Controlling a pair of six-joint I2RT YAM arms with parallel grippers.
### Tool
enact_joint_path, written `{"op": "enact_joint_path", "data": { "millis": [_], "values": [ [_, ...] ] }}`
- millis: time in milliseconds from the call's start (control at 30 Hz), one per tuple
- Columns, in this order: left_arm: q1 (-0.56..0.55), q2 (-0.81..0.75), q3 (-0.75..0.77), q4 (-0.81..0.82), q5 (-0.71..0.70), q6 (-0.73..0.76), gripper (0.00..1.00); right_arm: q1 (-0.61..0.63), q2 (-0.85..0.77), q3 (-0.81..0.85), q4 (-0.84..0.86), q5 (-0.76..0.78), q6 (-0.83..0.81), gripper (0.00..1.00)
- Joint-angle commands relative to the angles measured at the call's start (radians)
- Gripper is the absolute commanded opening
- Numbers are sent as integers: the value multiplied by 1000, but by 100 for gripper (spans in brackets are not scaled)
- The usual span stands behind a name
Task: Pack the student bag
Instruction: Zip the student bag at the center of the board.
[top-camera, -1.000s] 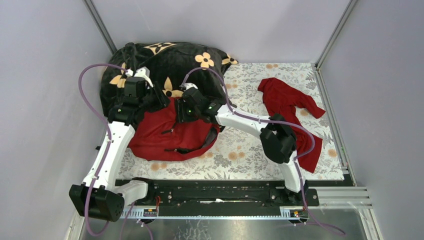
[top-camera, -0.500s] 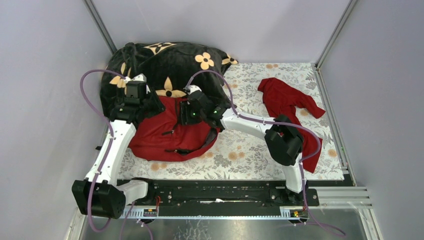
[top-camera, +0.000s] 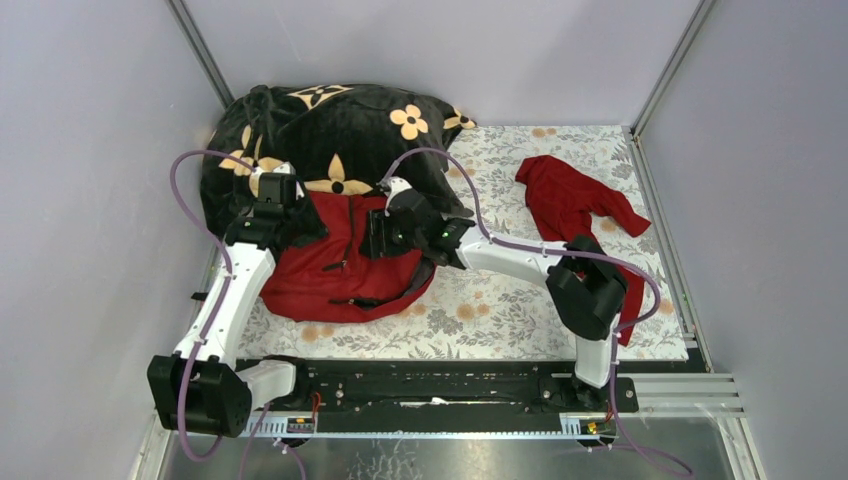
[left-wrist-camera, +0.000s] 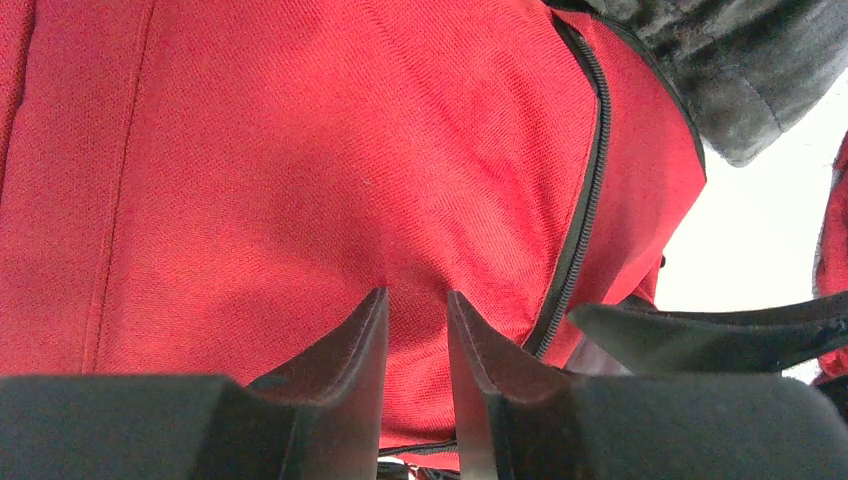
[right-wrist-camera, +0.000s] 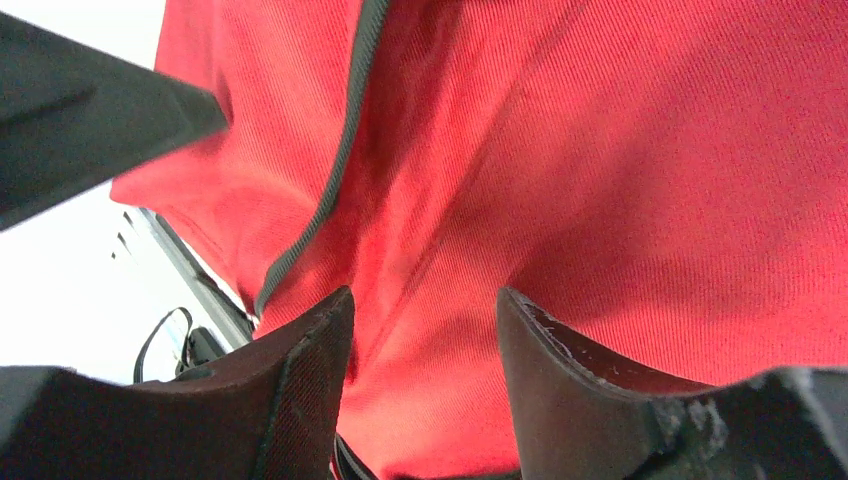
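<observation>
The student bag (top-camera: 330, 275) lies dark red on the flowered mat, its top under the black flowered blanket (top-camera: 330, 125). My left gripper (top-camera: 298, 222) rests on the bag's upper left. In the left wrist view my left gripper (left-wrist-camera: 415, 295) has its jaws a narrow gap apart, tips pressed into the red fabric (left-wrist-camera: 250, 150) beside a black zipper (left-wrist-camera: 590, 180). My right gripper (top-camera: 372, 232) sits on the bag's upper middle. Seen from the right wrist, my right gripper (right-wrist-camera: 425, 295) stands open, wider, with its tips against the red fabric (right-wrist-camera: 650, 150) near a zipper line (right-wrist-camera: 340, 170).
A limp red garment (top-camera: 575, 200) lies on the mat at the right, partly under the right arm. A black zipper runs down the right of the left wrist view. Grey walls close in the left, back and right sides.
Both grippers have slid a little toward the near side over the bag. The left jaws have narrowed, the right jaws have widened, and the right elbow has swung right.
</observation>
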Motion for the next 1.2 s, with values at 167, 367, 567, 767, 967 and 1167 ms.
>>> {"op": "enact_joint_path", "data": {
  "millis": [167, 367, 567, 767, 967, 1167],
  "values": [
    [8, -23, 9, 16, -15, 6, 35, 21, 236, 346, -241, 43, -46, 61],
    [9, -30, 25, 11, 41, 2, 35, 14, 256, 345, -298, 101, -39, 0],
    [9, -33, 111, 32, 231, 40, 37, -10, 33, 156, -204, 127, -34, 0],
    [8, -10, 103, 24, 275, 67, 36, -45, -107, 0, -182, 166, -31, 0],
    [8, -16, 81, 6, 243, 77, 38, -47, -74, 40, -163, 37, -29, 39],
    [9, -60, 89, 0, 128, 37, 38, 19, 73, 271, -270, 131, -101, 52]
  ]
}}
